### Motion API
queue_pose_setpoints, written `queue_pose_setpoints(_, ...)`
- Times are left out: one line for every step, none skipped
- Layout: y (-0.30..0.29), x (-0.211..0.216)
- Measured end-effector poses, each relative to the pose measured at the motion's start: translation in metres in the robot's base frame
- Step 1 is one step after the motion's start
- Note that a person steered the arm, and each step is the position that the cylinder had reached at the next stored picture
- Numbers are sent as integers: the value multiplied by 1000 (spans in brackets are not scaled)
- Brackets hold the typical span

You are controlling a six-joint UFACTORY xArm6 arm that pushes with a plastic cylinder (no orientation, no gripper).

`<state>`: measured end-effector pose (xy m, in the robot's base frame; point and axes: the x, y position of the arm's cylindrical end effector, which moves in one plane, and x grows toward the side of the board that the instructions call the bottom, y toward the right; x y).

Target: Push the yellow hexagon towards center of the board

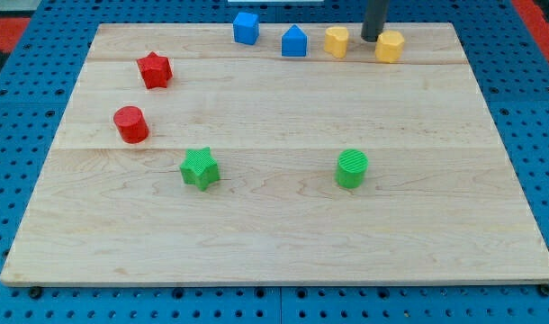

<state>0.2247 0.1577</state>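
Up at the board's far edge, my tip (372, 39) is a bare dark rod with no jaws to open or close, and it touches down in the narrow gap between two yellow blocks. The yellow hexagon (390, 46) sits just beside the tip at about four o'clock, near the top edge of the wooden board (274, 225) and right of its midline. At about nine o'clock from the tip is the other yellow block (337, 41), whose shape I cannot make out for sure; it is close to the tip too. Further out along the same top row, still at nine o'clock, come a blue house-shaped block (294, 41) and then a blue cube (246, 27). Toward the board's middle, at roughly six o'clock from the hexagon, stands a green cylinder (352, 168), well apart from it and a little left of a straight line down. A green star (200, 167) lies at about eight o'clock from the tip, level with the cylinder. Over on the view's left are a red star (154, 69) and, at six o'clock from it, a red cylinder (130, 123). Counted up: two yellow, two blue, two green, two red, eight blocks in all. Around the board runs a blue pegboard (544, 135) dotted with holes.
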Motion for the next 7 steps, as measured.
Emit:
queue_pose_setpoints(4,0)
queue_pose_setpoints(17,0)
queue_pose_setpoints(29,-4)
queue_pose_setpoints(38,-12)
queue_pose_setpoints(32,11)
queue_pose_setpoints(32,36)
queue_pose_setpoints(32,54)
